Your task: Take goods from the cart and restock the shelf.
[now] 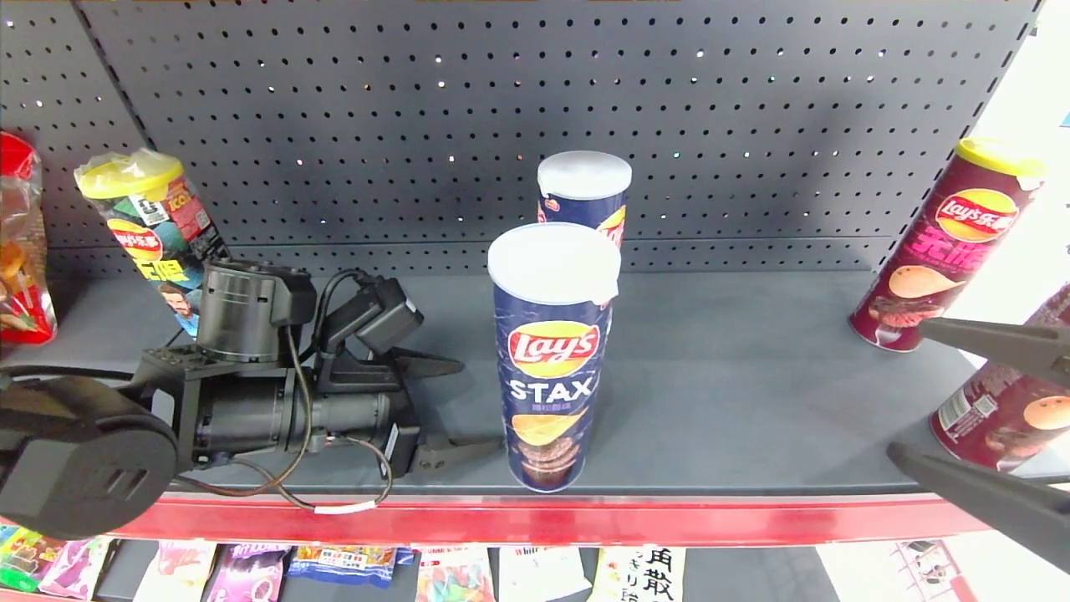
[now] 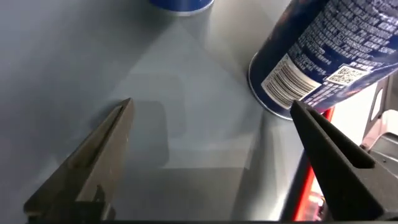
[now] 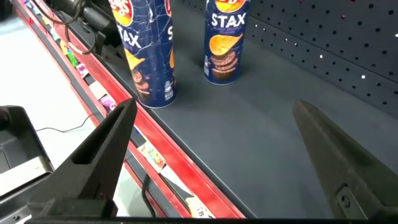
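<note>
Left gripper [image 1: 478,407]: fingers spread wide, nothing between them, low over the dark grey metal shelf board [image 1: 736,376] and pointed along it. Just beyond its fingertips, close by the front finger and apparently untouched: a tall dark-blue cardboard crisp tube with a white lid [image 1: 547,359], upright near the red front lip [image 1: 543,518] of the shelf. Reads as an item already placed, label turned outward for shoppers, at the front edge for easy reach. Jaws wide enough to clear it on the way out. Straight behind that tube, farther from the gripper and toward the back: a second matching blue tube [image 1: 585,196], also upright. Looks like the start of a front-to-back row.

Right gripper [image 1: 907,389]: likewise spread apart and empty, over the other end of the board. Close by it: a maroon crisp tube with a yellow lid [image 1: 945,251] and another maroon tube [image 1: 1011,410] at the picture's edge.

Behind the left wrist: a multicoloured tube with a yellow lid [image 1: 150,226] and a red snack bag [image 1: 21,242]. Backing it all: a dark perforated metal panel [image 1: 501,84]. Below the lip: a row of bright snack packets [image 1: 418,573].
</note>
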Controlling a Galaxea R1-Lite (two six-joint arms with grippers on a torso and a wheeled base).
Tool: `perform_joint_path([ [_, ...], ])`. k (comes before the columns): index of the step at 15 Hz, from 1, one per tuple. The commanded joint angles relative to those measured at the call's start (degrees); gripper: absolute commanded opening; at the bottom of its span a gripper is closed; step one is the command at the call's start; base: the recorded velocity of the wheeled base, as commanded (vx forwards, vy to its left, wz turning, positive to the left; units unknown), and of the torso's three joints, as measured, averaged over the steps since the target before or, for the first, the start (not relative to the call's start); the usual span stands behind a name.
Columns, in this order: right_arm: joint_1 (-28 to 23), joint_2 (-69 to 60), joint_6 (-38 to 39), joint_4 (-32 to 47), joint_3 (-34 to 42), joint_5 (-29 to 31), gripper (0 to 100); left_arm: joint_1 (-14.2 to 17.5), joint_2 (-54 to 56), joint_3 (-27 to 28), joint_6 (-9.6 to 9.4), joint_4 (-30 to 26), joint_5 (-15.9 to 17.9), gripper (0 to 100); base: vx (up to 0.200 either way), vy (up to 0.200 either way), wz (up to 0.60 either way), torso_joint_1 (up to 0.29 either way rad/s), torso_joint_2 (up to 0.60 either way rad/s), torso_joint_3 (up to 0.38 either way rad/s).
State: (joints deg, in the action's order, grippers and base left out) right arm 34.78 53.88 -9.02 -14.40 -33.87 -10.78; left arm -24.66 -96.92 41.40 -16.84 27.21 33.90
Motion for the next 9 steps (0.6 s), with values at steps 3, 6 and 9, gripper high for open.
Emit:
perform_joint_path([
  [3,-0.3,0.4,0.0,0.0,0.1,-0.1,100,-0.1,-1.9,1.2,-0.04,0.7,-0.1,100,0.0,0.0,0.0,0.0,0.0,0.0],
  [6,-0.4,0.4,0.0,0.0,0.0,-0.1,100,-0.2,-2.2,1.8,-0.04,0.7,-0.1,100,0.0,0.0,0.0,0.0,0.0,0.0],
  [9,-0.7,0.4,0.0,0.0,0.1,-0.1,100,-0.7,-2.8,2.5,-0.04,0.7,-0.1,100,0.0,0.0,0.0,0.0,0.0,0.0],
])
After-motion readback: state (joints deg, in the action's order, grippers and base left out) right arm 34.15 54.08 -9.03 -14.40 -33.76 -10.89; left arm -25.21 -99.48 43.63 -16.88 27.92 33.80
